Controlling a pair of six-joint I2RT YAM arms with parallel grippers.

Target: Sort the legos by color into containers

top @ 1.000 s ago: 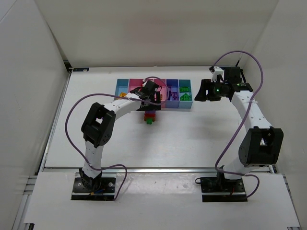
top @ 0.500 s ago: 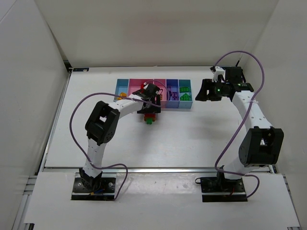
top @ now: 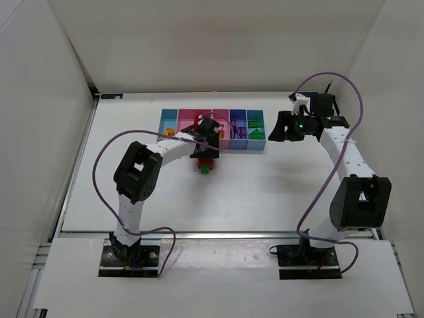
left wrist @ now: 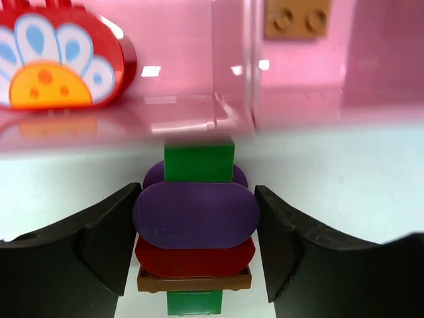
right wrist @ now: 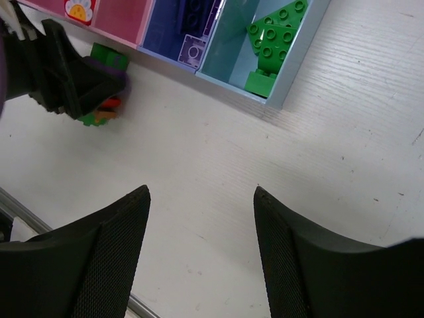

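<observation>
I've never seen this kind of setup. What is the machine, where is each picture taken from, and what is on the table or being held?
Two robot arms are bolted at the near edge of a table: the left arm and the right arm. The wide picture looks down from above and behind them. The other two come from a camera on each wrist, so the black shapes at the bottom are that hand's own fingers. On the table lies a long tray of coloured compartments, with green bricks in an end compartment. In front of it stands a small stack of bricks. The left hand has its fingers against both sides of that stack, which rests on the table. The right hand is open and empty, beyond the tray's right end.
</observation>
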